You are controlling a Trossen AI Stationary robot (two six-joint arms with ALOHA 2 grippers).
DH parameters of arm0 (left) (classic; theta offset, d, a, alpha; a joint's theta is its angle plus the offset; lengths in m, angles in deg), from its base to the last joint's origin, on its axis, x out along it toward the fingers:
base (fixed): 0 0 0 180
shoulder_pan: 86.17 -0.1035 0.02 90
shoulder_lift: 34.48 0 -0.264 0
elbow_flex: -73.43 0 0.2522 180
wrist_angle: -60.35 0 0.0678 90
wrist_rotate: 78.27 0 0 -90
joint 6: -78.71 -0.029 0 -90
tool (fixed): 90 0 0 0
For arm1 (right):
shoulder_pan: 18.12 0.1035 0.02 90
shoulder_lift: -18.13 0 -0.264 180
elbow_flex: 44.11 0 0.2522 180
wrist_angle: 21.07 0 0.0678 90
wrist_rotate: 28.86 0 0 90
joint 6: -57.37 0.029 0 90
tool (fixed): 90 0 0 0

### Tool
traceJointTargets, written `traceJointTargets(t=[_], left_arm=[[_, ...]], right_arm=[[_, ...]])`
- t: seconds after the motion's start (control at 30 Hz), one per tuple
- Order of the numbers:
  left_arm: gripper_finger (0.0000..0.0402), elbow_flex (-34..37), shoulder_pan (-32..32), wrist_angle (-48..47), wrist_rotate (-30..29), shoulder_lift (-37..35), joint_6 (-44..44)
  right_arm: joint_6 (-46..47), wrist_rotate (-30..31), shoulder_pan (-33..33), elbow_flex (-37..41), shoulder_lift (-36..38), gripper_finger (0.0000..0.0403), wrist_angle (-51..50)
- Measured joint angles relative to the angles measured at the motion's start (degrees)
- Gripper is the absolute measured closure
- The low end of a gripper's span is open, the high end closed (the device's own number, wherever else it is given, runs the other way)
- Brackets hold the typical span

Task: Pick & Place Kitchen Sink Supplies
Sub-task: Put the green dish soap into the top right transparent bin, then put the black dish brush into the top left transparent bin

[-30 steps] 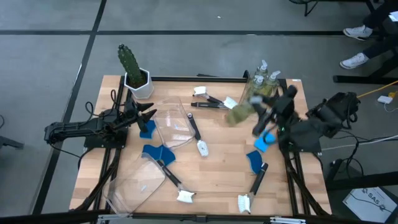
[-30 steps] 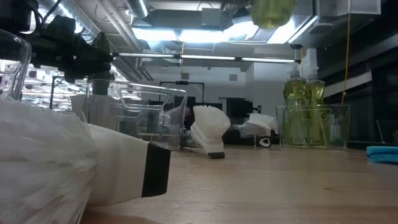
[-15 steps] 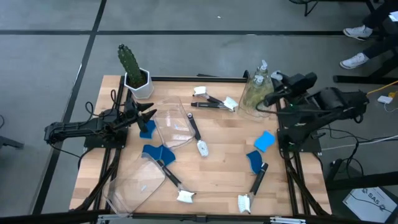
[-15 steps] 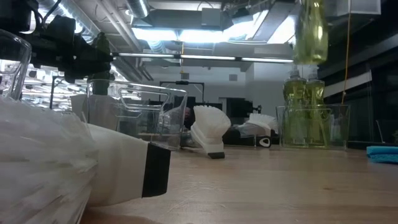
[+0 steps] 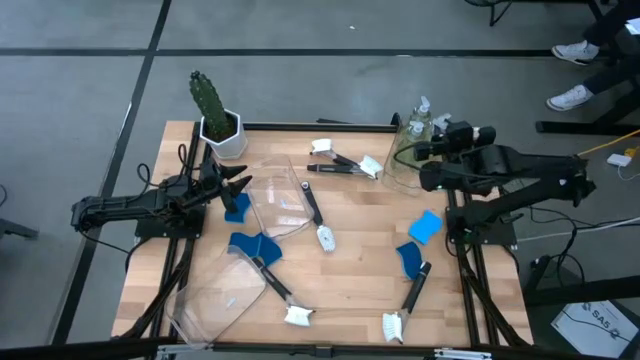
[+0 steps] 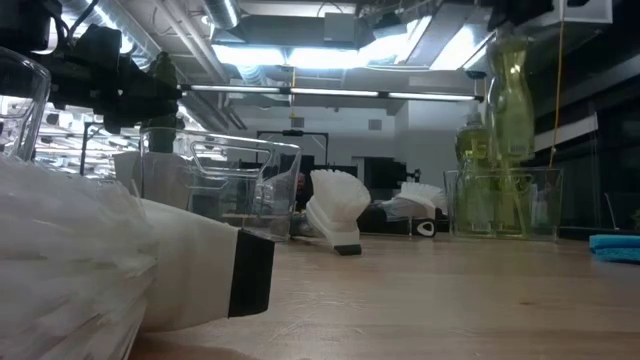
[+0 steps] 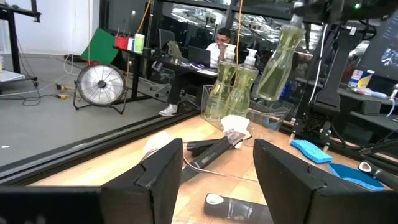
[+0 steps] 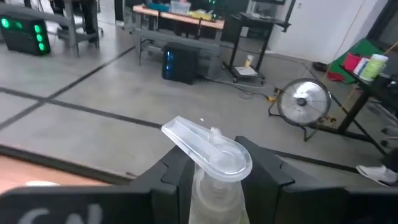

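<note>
Clearly, a pump bottle (image 6: 510,95) of yellowish-green soap is being held by the right gripper (image 8: 211,177) above the clear bin (image 5: 408,165) at the table's far right corner, where two like bottles (image 6: 482,175) are already standing. The grip is being taken high on the neck, just under the pump head, presumably so that the slim body is hanging free and can be lowered between the bin's walls; in the left wrist view the bottle (image 7: 278,59) is seen tilting somewhat. Whether its base is already inside the bin's rim is not being shown plainly.

The left gripper (image 5: 238,188) is being kept waiting, fingers partly open and holding nothing, at the table's left side beside a blue sponge (image 5: 236,207) and another clear bin (image 5: 280,205).

The bottles are looking like smooth, transparent plastic with narrow waists and pale pump tops. The sponges (image 5: 424,226) are appearing flat, soft and matte. Black-handled brushes (image 5: 410,300) with white heads are lying scattered on the pale wooden table (image 5: 350,270), rigid and slender, so they are likely being left for later grasps by the handle.
</note>
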Motion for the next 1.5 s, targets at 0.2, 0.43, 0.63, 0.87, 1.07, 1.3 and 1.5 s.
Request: traceJointTargets(t=[0.2, 0.43, 0.63, 0.87, 1.07, 1.3, 1.5], left_arm=[[0.0212, 0.0, 0.0, 0.0, 0.0, 0.0, 0.0], [0.0212, 0.0, 0.0, 0.0, 0.0, 0.0, 0.0], [0.0210, 0.0, 0.0, 0.0, 0.0, 0.0, 0.0], [0.0212, 0.0, 0.0, 0.0, 0.0, 0.0, 0.0], [0.0212, 0.0, 0.0, 0.0, 0.0, 0.0, 0.0], [0.0210, 0.0, 0.0, 0.0, 0.0, 0.0, 0.0], [0.0212, 0.0, 0.0, 0.0, 0.0, 0.0, 0.0]], right_arm=[[0.0, -0.4, -1.8, 7.4, 0.2, 0.0304, 5.4], [-0.2, -1.0, -4.2, 17.8, 0.2, 0.0287, 15.8], [-0.3, -2.8, -5.4, 21.1, 0.2, 0.0284, 21.4], [-6.2, -9.7, -7.2, 21.1, 1.2, 0.0281, 23.0], [-9.3, -14.3, -7.5, 20.9, 3.6, 0.0250, 25.3], [-13.5, -20.2, -7.5, 19.7, 7.7, 0.0160, 25.3], [-15.5, -24.5, -7.5, 18.6, 10.0, 0.0096, 24.9]])
